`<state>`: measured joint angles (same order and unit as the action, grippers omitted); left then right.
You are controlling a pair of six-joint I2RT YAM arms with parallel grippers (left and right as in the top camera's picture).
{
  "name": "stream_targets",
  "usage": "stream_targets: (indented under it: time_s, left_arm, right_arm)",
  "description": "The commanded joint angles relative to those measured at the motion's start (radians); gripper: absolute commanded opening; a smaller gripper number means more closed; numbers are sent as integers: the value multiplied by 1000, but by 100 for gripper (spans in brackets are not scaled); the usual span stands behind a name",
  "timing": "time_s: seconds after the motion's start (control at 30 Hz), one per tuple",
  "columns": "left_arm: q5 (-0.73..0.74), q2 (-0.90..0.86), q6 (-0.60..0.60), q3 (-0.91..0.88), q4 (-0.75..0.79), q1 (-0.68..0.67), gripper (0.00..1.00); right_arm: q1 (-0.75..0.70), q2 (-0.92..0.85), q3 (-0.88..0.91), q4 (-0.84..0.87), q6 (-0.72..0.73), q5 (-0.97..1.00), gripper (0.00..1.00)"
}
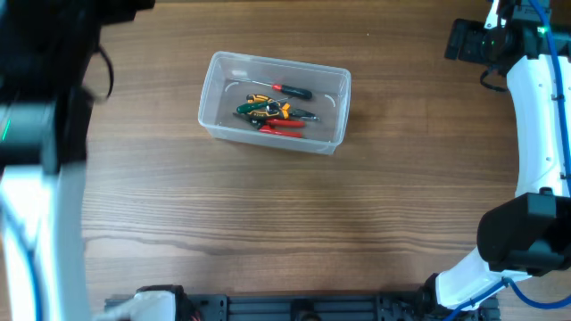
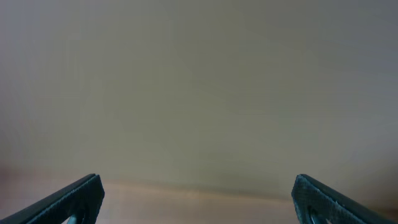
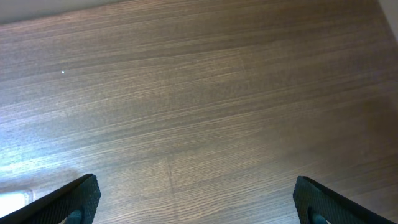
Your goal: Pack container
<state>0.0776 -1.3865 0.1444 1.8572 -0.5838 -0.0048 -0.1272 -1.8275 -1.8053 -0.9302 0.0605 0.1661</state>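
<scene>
The left pincer point(image 2: 198, 190) is raised, its jaws wide and empty; its camera sees only a blank pale surface. Well off to its right, the clear container point(image 1: 208, 102) sits on the wooden tabletop point(image 1: 268, 223). It holds a small heap of hand tools point(image 1: 272, 111), among them a screwdriver point(image 1: 293, 90) and red-handled pliers point(image 1: 281, 127). The right pincer point(image 3: 196, 190), with the container well to its left, is also wide and empty above bare wood. Nothing loose shows outside the container, so packing looks finished. The next move probably calls only for keeping both arms clear.
</scene>
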Motion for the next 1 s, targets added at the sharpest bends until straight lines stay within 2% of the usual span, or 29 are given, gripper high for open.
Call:
stream_targets:
  time_s: [0.0,0.13,0.3,0.6,0.63,0.73,0.97]
  left_arm:
    - [23,177,-3,-3,0,-27,100]
    - [21,352,-3,-98,-3,-31,100]
    - [-37,582,-3,-304,-3,-30,100]
    - [-52,954,-2,-814,2,-13,100]
    - [-52,1013,-2,-939,21,-12,100]
    - [-50,1089,-2,-1118,95,-12,100]
    - [13,1209,2,-1447,306,-12,100]
  right_arm:
    - [2,25,-14,2,18,14,100]
    - [2,25,-14,2,18,14,100]
    - [2,25,-14,2,18,14,100]
    - [2,25,-14,2,18,14,100]
    - [2,25,-14,2,18,14,100]
    - [2,25,-14,2,19,14,100]
    - [2,25,-14,2,18,14,100]
